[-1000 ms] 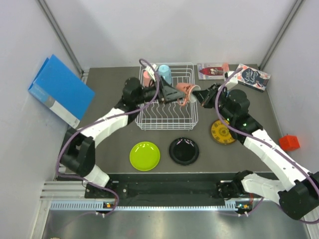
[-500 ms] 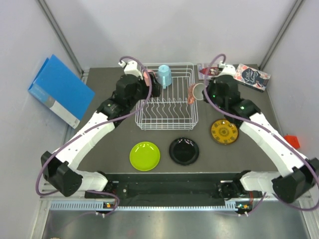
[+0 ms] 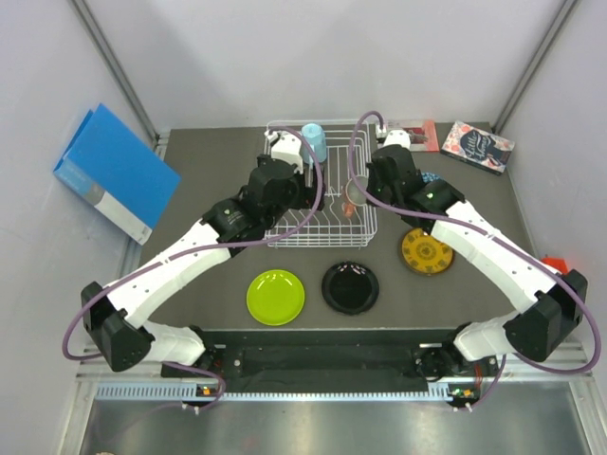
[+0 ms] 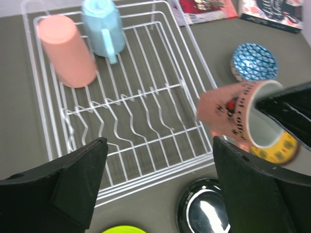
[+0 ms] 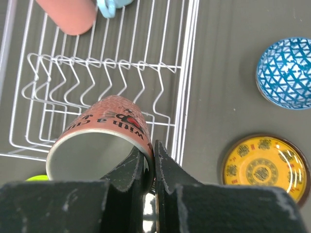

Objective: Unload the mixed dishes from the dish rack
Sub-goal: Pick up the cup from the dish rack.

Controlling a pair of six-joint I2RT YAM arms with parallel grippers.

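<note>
Right gripper [image 5: 149, 154] is pinching the salmon cup [image 5: 104, 128] by its rim at lower centre, over the dish rack [image 5: 190, 58]; left gripper [image 4: 159, 160] is hovering, fingers spread wide.

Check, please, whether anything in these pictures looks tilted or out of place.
Only the salmon cup stands out: it hangs tilted on its side, pinched at the rim by the right gripper, over the right edge of the dish rack. The pink cup and light blue mug in the rack look orderly.
</note>
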